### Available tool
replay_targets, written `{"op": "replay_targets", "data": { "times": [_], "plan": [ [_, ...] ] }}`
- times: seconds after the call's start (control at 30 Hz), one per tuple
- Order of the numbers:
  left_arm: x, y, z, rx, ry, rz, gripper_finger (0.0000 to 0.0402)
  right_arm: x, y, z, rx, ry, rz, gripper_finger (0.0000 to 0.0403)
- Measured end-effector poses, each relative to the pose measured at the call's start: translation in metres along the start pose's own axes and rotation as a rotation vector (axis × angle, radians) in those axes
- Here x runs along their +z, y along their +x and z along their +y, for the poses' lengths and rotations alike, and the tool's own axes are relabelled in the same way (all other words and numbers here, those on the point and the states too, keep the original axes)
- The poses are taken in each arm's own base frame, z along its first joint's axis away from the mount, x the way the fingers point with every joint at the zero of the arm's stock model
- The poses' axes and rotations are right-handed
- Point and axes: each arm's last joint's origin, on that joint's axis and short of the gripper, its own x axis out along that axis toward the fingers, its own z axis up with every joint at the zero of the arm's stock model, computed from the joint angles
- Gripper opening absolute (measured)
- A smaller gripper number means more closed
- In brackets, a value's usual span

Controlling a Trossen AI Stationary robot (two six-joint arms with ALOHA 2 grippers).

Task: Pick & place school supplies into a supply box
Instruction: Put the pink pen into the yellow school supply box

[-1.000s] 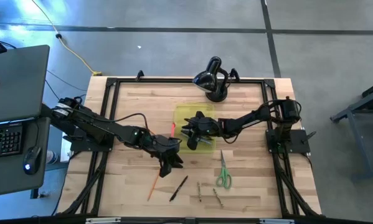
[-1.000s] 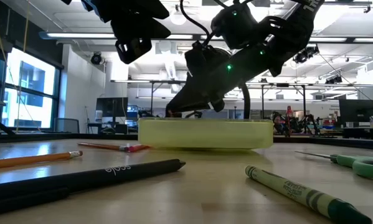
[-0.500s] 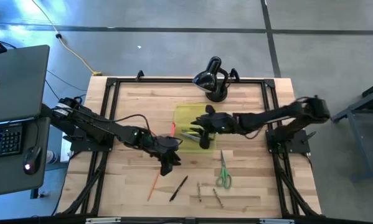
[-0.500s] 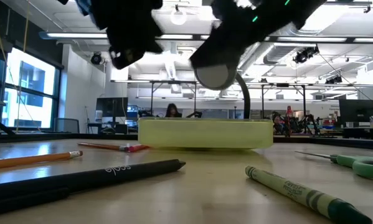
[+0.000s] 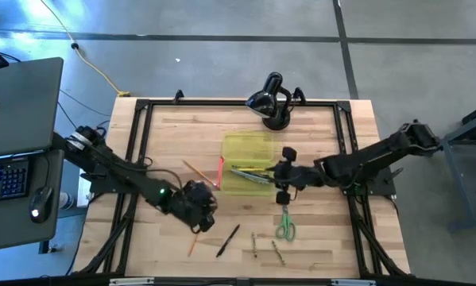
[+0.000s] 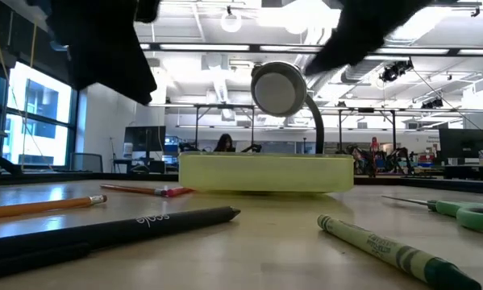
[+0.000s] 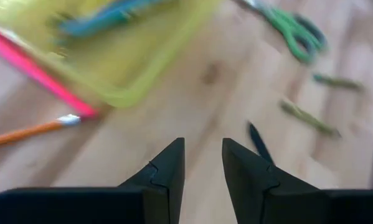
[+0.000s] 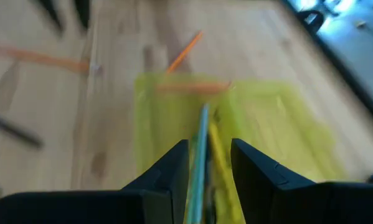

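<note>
The left gripper [image 7: 203, 163] hovers with fingers a little apart, holding nothing. Just ahead of them lies a black pen [image 7: 258, 140], light, stiff and slippery; grab its middle. It points away from the fingers. The right gripper [image 8: 209, 163] looks empty, over the supply box [image 8: 261, 127].

Table [image 5: 317, 238]: pale wood planks, visible grain, smooth with a dull sheen in the low view. Table frame [image 5: 222, 104]: black metal rails, matt. Supply box [image 5: 246, 151]: translucent yellow-green plastic, smooth. Scissors [image 5: 284, 226]: green plastic handles, thin metal blades. Black pen [image 6: 120, 229]: matt barrel, printed lettering. Green crayon [image 6: 394, 251]: paper wrapper, matt. Domed device [image 5: 269, 100]: glossy black
</note>
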Motion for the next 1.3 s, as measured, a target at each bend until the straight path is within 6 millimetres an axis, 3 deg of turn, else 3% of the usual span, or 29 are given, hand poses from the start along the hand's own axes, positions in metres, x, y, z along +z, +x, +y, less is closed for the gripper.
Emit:
{"op": "replay_targets", "data": {
  "times": [0.13,0.27,0.4,0.63,0.83,1.3],
  "plan": [
    [-0.012,-0.009,0.0,0.099,-0.089,-0.119,0.014,-0.03,0.005,0.007,0.039,0.046,0.004,0.0099],
    [-0.02,-0.01,-0.001,0.124,-0.175,-0.167,0.014,-0.041,0.006,0.012,0.084,0.103,-0.079,0.0099],
    [-0.023,0.004,0.001,0.173,-0.209,-0.186,0.014,-0.04,0.006,0.014,0.11,0.097,-0.205,0.0099],
    [-0.027,0.043,0.013,0.258,-0.286,-0.051,0.014,-0.036,0.004,0.014,0.128,0.085,-0.295,0.0099],
    [-0.016,0.06,0.026,0.351,-0.312,-0.149,0.014,-0.035,0.004,0.015,0.175,0.082,-0.29,0.0099],
    [0.016,0.084,0.061,0.45,-0.293,-0.058,0.014,-0.034,0.004,0.015,0.182,0.085,-0.3,0.0099]
  ]
}}
